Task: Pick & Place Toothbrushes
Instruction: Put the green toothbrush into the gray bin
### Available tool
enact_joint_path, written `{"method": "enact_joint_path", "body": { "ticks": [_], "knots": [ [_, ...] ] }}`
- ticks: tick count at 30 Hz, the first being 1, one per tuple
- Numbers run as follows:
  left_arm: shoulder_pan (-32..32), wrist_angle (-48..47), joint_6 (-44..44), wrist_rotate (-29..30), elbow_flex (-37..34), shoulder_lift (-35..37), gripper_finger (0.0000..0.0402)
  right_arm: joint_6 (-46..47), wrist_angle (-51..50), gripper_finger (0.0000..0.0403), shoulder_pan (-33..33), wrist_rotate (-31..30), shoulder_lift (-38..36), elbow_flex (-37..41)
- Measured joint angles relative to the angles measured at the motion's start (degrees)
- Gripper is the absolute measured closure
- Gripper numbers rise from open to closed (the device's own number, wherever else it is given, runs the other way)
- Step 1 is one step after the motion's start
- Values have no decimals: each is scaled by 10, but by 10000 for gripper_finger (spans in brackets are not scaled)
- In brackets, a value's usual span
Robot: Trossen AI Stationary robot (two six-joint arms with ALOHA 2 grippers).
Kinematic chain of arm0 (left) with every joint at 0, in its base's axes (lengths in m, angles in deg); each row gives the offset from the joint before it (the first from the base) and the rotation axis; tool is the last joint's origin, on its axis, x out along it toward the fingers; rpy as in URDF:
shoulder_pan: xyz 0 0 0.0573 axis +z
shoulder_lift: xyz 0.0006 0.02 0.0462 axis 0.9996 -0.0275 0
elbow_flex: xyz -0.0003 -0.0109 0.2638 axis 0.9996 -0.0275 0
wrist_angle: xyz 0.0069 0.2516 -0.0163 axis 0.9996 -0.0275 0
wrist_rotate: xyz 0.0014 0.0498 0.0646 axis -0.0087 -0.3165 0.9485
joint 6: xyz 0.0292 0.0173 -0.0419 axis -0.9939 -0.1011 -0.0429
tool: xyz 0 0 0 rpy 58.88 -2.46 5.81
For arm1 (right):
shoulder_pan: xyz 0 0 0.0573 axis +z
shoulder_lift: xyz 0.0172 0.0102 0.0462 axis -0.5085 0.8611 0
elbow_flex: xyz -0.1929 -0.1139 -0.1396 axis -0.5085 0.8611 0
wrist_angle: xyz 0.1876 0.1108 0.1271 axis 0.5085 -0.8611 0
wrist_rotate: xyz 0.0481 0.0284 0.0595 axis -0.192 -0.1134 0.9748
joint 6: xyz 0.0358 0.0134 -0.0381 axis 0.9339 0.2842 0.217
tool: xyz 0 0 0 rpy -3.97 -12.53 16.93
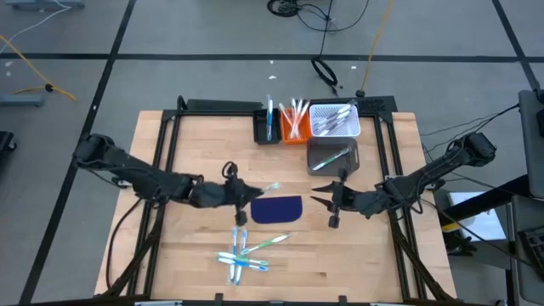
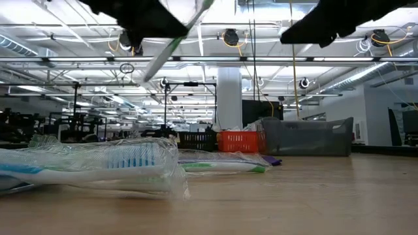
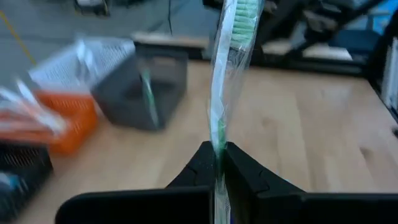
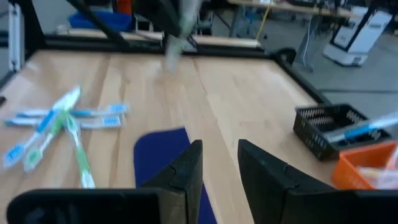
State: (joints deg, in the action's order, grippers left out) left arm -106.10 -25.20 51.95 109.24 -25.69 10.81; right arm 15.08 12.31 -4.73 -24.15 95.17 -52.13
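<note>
My left gripper (image 1: 252,193) hangs above the table's middle, shut on a green toothbrush (image 3: 225,81) in a clear wrapper, just left of the dark blue mat (image 1: 278,208). The brush head (image 3: 241,14) points away past the fingers. Several more wrapped toothbrushes (image 1: 244,254) lie flat on the wood near the front edge, also seen in the right wrist view (image 4: 59,124) and close up in the low view (image 2: 98,166). My right gripper (image 4: 219,167) hovers open to the right of the mat (image 4: 163,155), nothing between its fingers. My left gripper pinches the green toothbrush's handle (image 3: 219,144) between its two fingers, wrapper and all. The fingers come nearly level from the table's left. The brush runs on past the fingertips toward the right, and in the low view it slants (image 2: 173,46), lifted clear of the table.
Four small bins stand at the far middle: black (image 1: 268,127), orange (image 1: 295,126), white mesh (image 1: 334,119) and, nearer, grey (image 1: 331,157), each with toothbrushes in it. A dark frame (image 1: 170,170) borders the wooden top. Bare wood lies at the front right.
</note>
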Motion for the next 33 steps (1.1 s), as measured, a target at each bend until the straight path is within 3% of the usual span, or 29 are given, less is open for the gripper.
{"method": "enact_joint_path", "body": {
  "ticks": [13,17,23,28,33],
  "knots": [
    [65,176,-117,-75,1,-23,395,-66,120,310,-34,2,6,0],
    [75,249,-128,-94,1,-61,393,-80,153,310,-54,3,17,0],
    [93,388,-143,-97,1,-134,396,-95,208,310,-76,75,26,0],
    [107,501,-143,-125,1,-194,390,-95,215,310,-89,81,26,0],
    [113,510,-138,-131,24,-234,397,-96,224,302,-100,108,26,0]
  ]
}}
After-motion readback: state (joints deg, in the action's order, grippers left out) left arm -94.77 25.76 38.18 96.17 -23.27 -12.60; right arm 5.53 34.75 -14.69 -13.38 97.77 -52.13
